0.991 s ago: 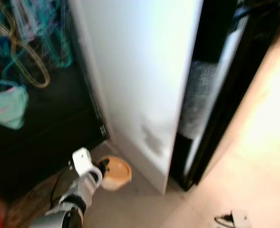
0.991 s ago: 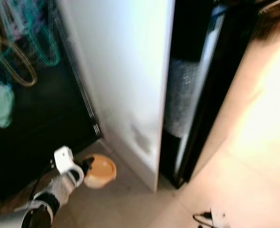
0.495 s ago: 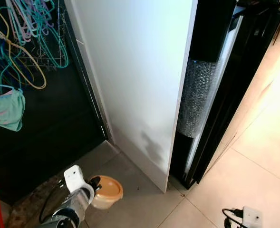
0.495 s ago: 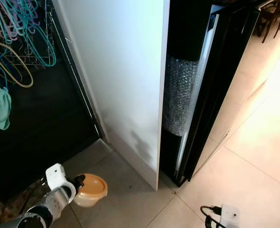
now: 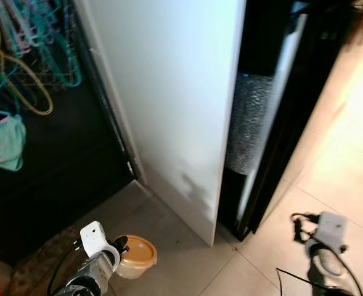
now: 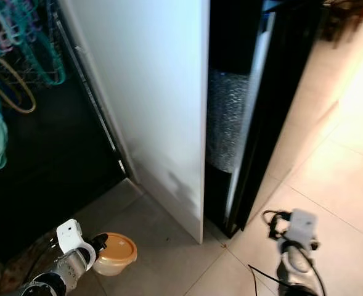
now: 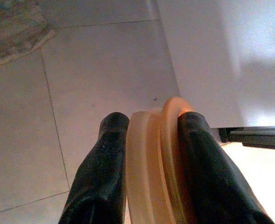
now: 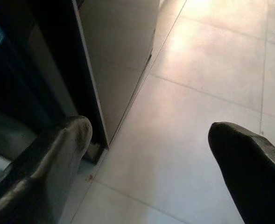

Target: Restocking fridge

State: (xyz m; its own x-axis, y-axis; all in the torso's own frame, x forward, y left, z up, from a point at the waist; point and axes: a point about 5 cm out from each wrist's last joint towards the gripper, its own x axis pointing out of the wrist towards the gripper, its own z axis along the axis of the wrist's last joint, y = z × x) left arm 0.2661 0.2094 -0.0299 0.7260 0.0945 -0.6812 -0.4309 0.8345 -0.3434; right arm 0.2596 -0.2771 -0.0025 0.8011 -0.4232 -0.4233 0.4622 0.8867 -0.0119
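The left gripper (image 7: pixel 149 154), low at the robot's left above the tiled floor (image 5: pixel 187 271), clamps a lidded orange plastic container (image 7: pixel 153 168) between its 2 black fingers (image 7: pixel 104 163); the container stands on edge in the grip, one finger against its base and the other against its lid. In the head views the container (image 5: pixel 135 256) hangs just beyond the left wrist, near the floor and near the foot of a tall white panel (image 5: pixel 175 92).

The right gripper (image 8: pixel 151 154) is raised at the robot's right over the pale tiles, its 2 fingers (image 8: pixel 58 154) spread wide with nothing between them.

Just right of the white panel stands a tall black fridge (image 5: pixel 286 105), its door slightly ajar; a roll of bubble wrap (image 5: pixel 246 123) stands upright in the gap between panel and fridge. Left of the panel is a dark recess (image 5: pixel 58 166) in which coloured clothes hangers (image 5: pixel 27 55) hang on a wire rack, with a green cloth (image 5: pixel 5 139) below them. The head views are slightly blurred.
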